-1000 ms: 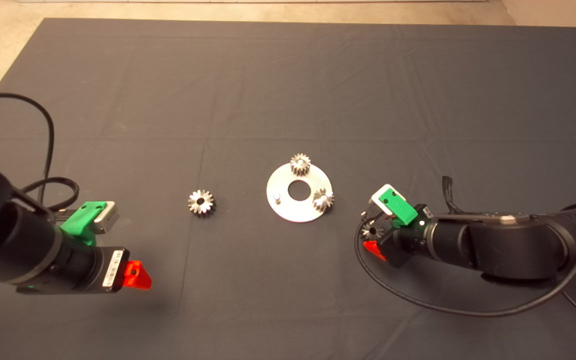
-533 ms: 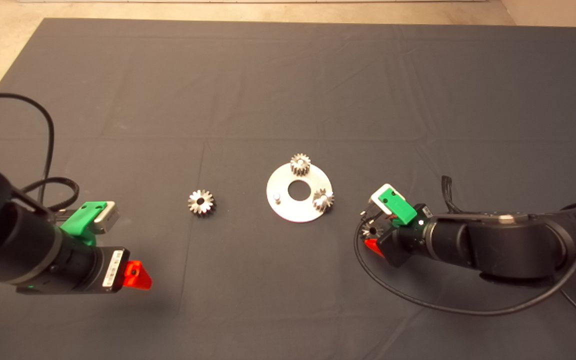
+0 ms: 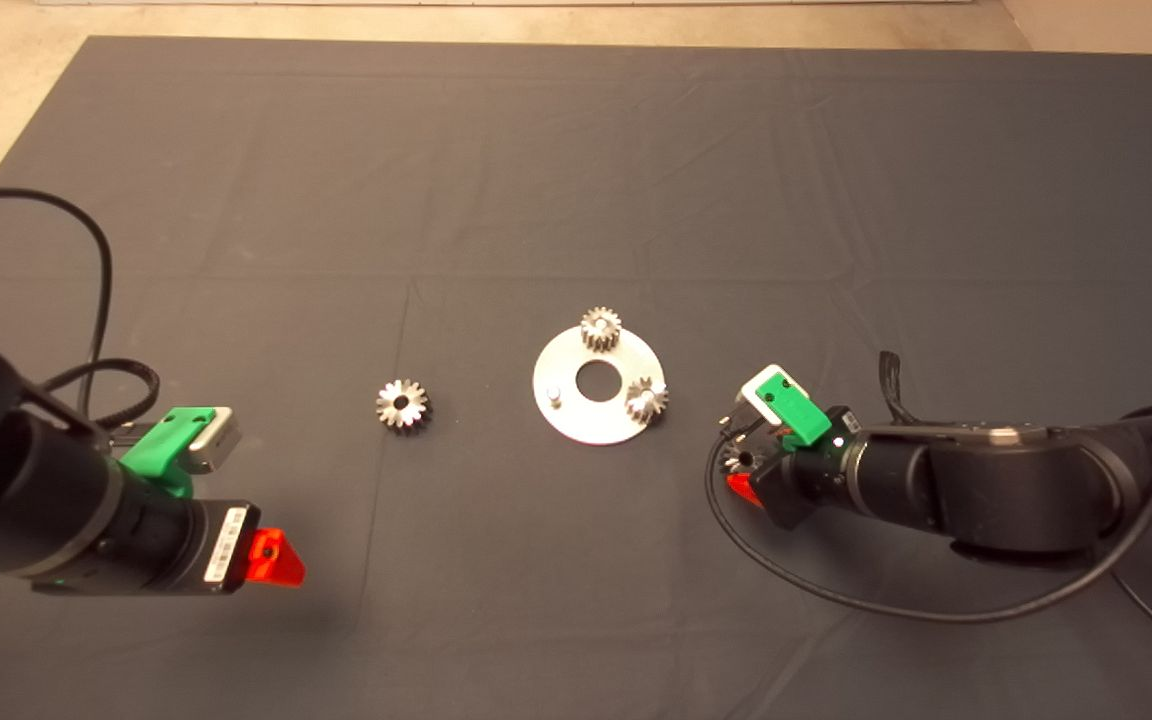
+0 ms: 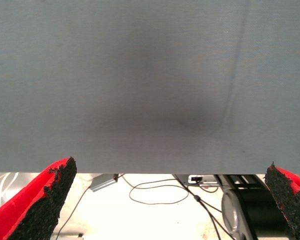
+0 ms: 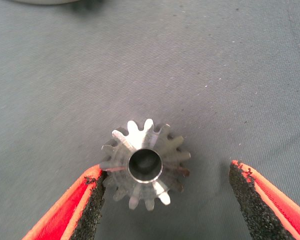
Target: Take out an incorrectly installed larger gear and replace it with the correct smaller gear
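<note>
Right of centre, right gripper (image 5: 165, 200) open around smaller gear (image 5: 146, 164), one pad touching, other apart. Larger gear (image 3: 403, 405) left of plate (image 3: 586, 415). Left gripper (image 4: 165, 200) lower left, wide open, empty.

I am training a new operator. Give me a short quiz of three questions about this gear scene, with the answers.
1. True or false: the larger gear lies on the mat, off the round plate.
2. How many small gears sit on the plate? A one, B two, C three.
3. Fill in: the left gripper waits at lower left; the right gripper is ___ around the smaller gear.
Key: 1 true; 2 B; 3 open.
</note>
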You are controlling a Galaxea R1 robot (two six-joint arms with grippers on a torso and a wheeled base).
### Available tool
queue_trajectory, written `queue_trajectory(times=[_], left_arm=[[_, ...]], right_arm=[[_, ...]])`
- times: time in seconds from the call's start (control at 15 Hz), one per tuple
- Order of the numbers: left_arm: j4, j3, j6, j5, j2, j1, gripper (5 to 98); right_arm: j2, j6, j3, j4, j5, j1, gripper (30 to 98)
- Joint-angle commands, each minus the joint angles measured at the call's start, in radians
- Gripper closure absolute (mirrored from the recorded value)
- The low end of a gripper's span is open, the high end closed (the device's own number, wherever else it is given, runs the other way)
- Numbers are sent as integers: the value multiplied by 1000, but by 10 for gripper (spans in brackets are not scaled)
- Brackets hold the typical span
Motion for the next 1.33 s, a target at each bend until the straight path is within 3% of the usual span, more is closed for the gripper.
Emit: queue_trajectory(times=[0.0, 0.4, 0.47, 0.73, 0.93, 1.27], left_arm=[[-17, 21, -7, -21, -7, -13, 61], [-17, 25, -9, -21, -8, -14, 61], [-17, 25, -9, -21, -8, -13, 61], [-17, 25, -9, -21, -8, -14, 61], [-17, 25, -9, -21, -8, -13, 61], [-17, 27, -15, -21, -7, -10, 61]], right_arm=[[1, 11, -7, -48, 4, 11, 632], [18, 9, -7, -60, 7, 11, 681], [21, 9, -7, -61, 6, 11, 716], [23, 14, -15, -61, 8, 11, 724], [20, 31, -15, -87, 14, 9, 776], [17, 80, -10, -113, 15, -3, 775]])
